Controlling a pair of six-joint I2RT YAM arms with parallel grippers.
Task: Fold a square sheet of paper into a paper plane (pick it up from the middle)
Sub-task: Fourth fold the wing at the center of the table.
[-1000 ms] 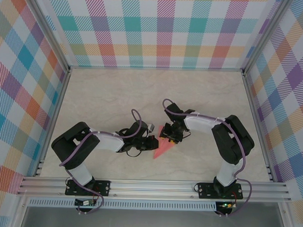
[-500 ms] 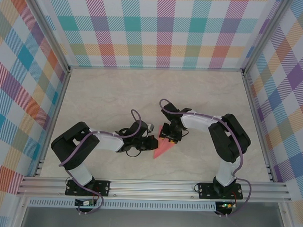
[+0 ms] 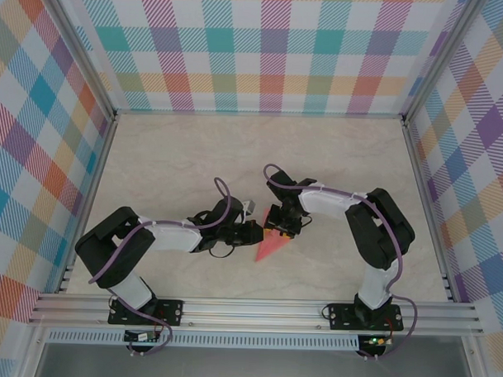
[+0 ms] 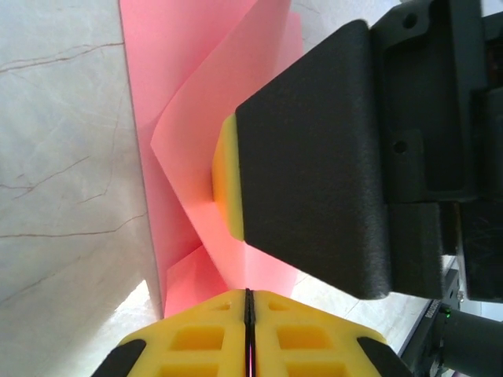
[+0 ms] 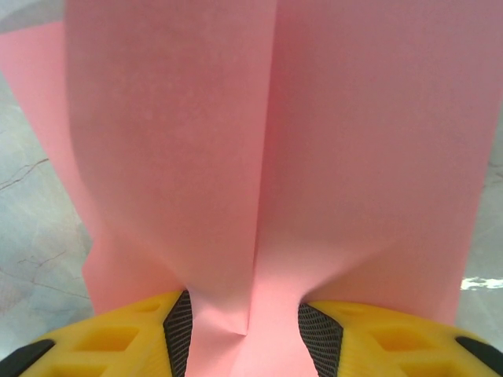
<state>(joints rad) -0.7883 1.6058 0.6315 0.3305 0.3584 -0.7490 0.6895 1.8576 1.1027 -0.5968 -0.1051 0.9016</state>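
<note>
Left gripper point(image 3: 251, 235) is shut just above the left side of the paper plane point(image 3: 271, 245), which is lying on the table point(image 3: 170, 161) between both arms. Right gripper point(image 3: 280, 232) is holding the folded paper down near its middle, its yellow fingers point(image 5: 377, 338) partly spread around the centre crease.

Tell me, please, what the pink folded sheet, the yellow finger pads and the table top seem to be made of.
The pink sheet: thin matte paper, since it holds sharp creases and bends softly. The yellow finger pads: probably moulded plastic or rubber, smooth, with square recesses. The table top: looks like pale marble with thin veins, possibly only a printed laminate; slightly glossy.
</note>
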